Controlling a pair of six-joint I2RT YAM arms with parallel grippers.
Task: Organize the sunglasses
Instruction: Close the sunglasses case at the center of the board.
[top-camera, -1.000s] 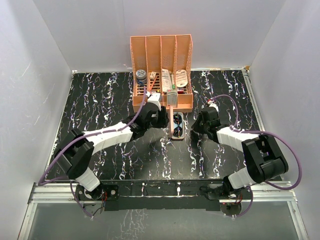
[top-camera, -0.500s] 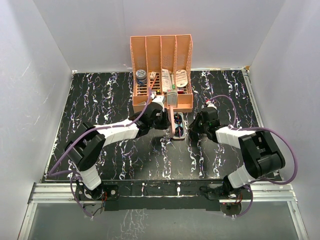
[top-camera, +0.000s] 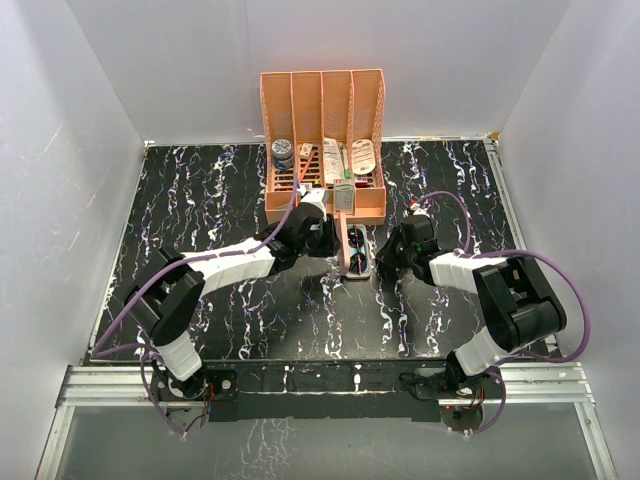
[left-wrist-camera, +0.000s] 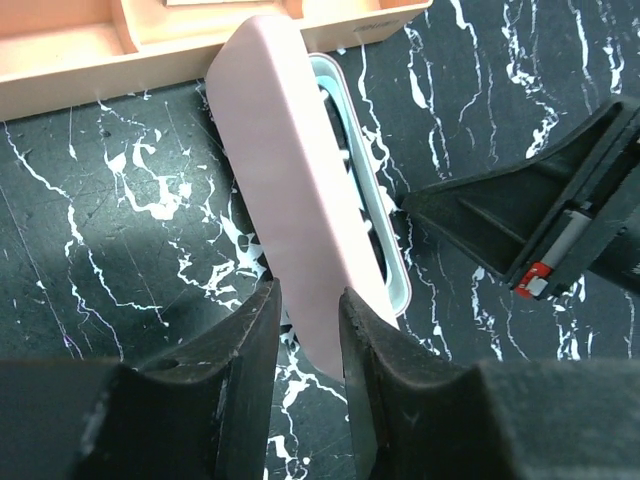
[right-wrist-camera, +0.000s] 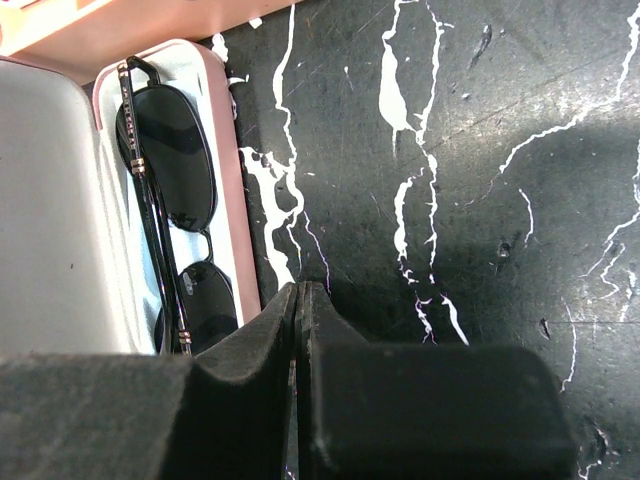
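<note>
The sunglasses (right-wrist-camera: 165, 160), black with dark lenses, lie inside the open pink case (top-camera: 350, 243), which sits just in front of the orange organizer. Its pink lid (left-wrist-camera: 290, 180) stands up on edge over the left side of the base. My left gripper (left-wrist-camera: 308, 292) is at the lid's near end. Its fingers stand slightly apart, both on the left of the lid, with a strip of table showing by the left finger. My right gripper (right-wrist-camera: 299, 285) is shut and empty, its tip low on the table against the case's right rim (right-wrist-camera: 240, 220).
The orange desk organizer (top-camera: 323, 150) stands at the back, directly behind the case, with a can, tubes and other small items in its compartments. White walls enclose the black marbled table (top-camera: 200, 200). The right gripper's body (left-wrist-camera: 520, 220) shows beside the case.
Both grippers have stayed almost in place by the case. The left jaws narrowed beside the lid's end. The right gripper stayed shut.
</note>
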